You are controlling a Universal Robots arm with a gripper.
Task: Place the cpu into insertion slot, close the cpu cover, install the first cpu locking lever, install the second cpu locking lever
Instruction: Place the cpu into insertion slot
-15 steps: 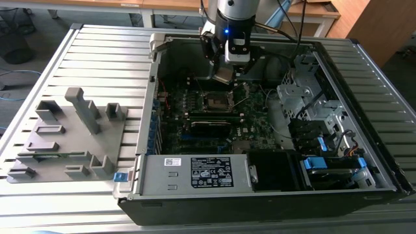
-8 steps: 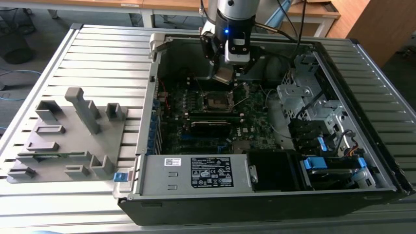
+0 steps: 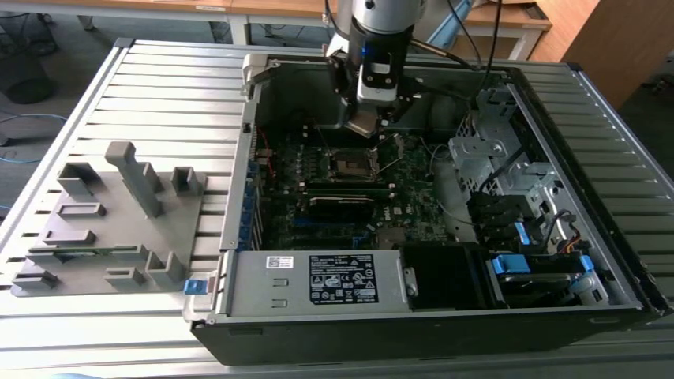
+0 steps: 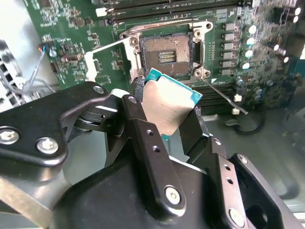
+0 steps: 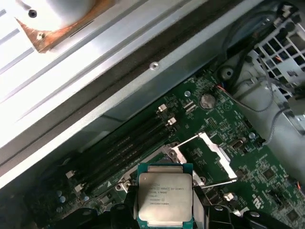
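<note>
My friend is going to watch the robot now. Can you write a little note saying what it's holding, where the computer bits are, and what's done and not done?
Gripper: shut on the cpu, holding it by its edges, tilted, well above the motherboard and the insertion slot.
Insertion slot: empty, with its contacts bare.
Cpu cover: swung open beside the slot.
Locking lever: a thin rod sticking out free beside the slot.
Done: the cpu is gripped and over the motherboard.
Left: the cpu is not seated, the cover is not closed, and neither lever is installed.
</note>
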